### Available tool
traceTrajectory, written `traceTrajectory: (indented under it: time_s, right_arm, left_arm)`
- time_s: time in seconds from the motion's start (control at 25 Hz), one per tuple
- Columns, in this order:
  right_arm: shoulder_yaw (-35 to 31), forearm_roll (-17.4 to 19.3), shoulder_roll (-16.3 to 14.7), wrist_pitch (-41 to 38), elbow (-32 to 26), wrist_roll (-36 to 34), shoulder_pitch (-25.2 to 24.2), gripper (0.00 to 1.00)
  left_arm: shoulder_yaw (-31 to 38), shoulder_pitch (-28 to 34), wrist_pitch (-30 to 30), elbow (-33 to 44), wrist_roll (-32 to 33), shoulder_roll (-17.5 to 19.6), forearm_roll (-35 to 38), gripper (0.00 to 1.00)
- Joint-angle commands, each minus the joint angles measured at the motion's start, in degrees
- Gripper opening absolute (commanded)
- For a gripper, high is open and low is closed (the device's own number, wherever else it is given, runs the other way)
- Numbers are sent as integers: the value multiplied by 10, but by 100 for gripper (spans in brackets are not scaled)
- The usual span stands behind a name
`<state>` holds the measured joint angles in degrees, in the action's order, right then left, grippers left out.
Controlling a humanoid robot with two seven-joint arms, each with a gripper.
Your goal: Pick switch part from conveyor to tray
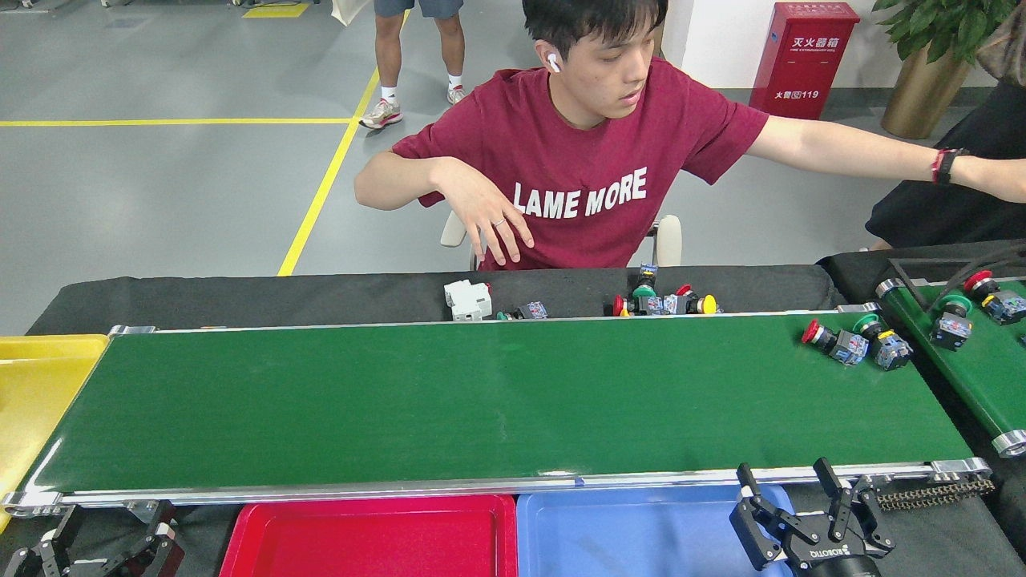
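Two switch parts (856,343) lie at the conveyor's (481,401) far right end. Below its near rail sit a red tray (369,537) and blue tray (633,533). The right gripper (789,497), jaws apart, hovers at the blue one's right edge; the left gripper (104,549) also looks spread. The person's shirt (581,160) reads "LAME MORE".

You face a long, wide dark-green conveyor (481,401) with silver side rails, running left to right. Near its far right end lie two switch parts close together: a red-capped switch part (834,342) on its side, and just beside it a green-capped switch part (880,342). Below the near rail sit a red tray (369,538) and a blue tray (633,535), side by side, touching.
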<state>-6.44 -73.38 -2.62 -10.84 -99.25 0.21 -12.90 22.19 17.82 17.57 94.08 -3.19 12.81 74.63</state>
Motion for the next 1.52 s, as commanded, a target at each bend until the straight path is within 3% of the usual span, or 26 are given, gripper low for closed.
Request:
traceTrajectory:
  time_s: [0.0,0.6,0.76,1.16,1.48]
  right_arm:
    - [-1,1,2,1,-7,-3,6,99]
    - [-1,0,6,2,-6,-1,9,99]
    - [-1,-1,6,26,12,8,42,99]
    - [45,-18,-12,159,266,32,267,99]
    - [102,-13,-10,202,452,29,415,99]
  left_arm:
    - [5,-2,-1,5,-10,3,0,100]
    - [8,-5,-1,0,-16,-5,-3,100]
    - [8,-7,0,3,-16,-5,-3,100]
    - [8,-9,-1,0,-16,-5,-2,100]
    - [8,-12,-1,-1,-16,-4,-1,100]
